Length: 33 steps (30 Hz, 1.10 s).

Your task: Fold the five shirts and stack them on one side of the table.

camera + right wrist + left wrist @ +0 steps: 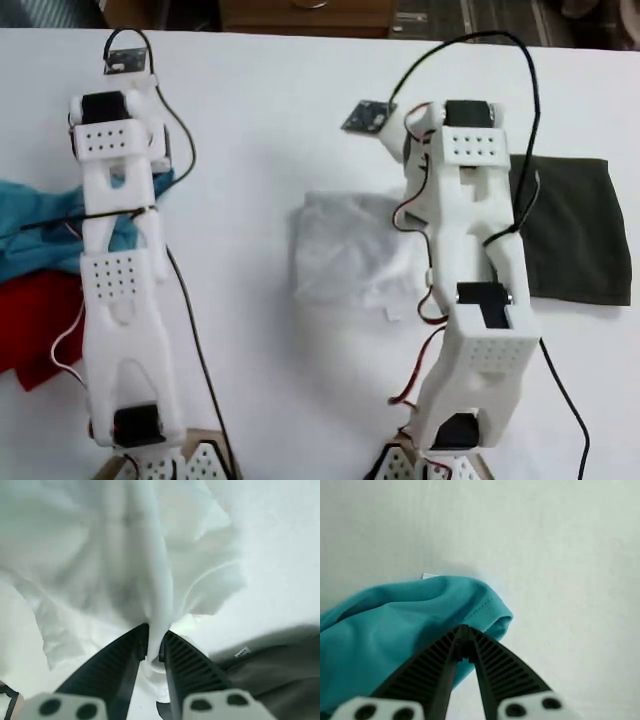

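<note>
A teal shirt point(40, 215) lies bunched at the table's left edge, with a red shirt point(35, 320) nearer the front beside it. My left gripper point(464, 632) is shut, its tips pinched together at a raised fold of the teal shirt point(395, 625). A crumpled white shirt point(345, 250) sits mid-table. My right gripper point(152, 640) is shut on a ridge of the white shirt point(125, 555), which runs up out of the jaws. A dark grey-green shirt point(570, 230) lies flat and folded at the right, its edge point(270, 670) just beside the right gripper.
The left arm point(120, 270) stretches over the teal and red shirts. The right arm point(475, 250) lies between the white and dark shirts. Black cables point(190, 330) trail from both arms. Bare white table point(250, 110) spans the middle and far side.
</note>
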Motion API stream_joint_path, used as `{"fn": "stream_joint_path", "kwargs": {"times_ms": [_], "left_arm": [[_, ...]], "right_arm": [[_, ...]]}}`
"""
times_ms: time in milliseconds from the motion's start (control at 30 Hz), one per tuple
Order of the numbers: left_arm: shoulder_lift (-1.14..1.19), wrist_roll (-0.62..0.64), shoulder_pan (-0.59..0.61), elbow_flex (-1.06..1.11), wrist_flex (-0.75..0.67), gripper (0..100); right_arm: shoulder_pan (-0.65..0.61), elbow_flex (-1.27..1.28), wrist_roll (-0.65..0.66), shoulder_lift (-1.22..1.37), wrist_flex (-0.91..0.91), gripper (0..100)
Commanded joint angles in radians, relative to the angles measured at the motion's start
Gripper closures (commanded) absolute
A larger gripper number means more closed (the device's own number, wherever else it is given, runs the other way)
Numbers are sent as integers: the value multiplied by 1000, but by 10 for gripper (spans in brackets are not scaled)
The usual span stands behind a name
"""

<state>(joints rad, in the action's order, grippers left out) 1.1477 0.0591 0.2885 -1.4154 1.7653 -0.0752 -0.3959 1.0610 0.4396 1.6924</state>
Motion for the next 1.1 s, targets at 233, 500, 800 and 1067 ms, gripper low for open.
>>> {"fn": "stream_joint_path", "kwargs": {"times_ms": [233, 500, 800, 1067], "left_arm": [[-11, -5, 14, -39, 14, 977], [-15, -5, 28, -45, 14, 977], [-9, -5, 31, -44, 8, 977], [-9, -5, 32, -45, 8, 977]], "right_arm": [[58, -26, 5, 70, -4, 855], [147, -21, 35, 77, -2, 850], [110, 150, 58, 76, -8, 849], [113, 150, 107, 74, -10, 981]]}}
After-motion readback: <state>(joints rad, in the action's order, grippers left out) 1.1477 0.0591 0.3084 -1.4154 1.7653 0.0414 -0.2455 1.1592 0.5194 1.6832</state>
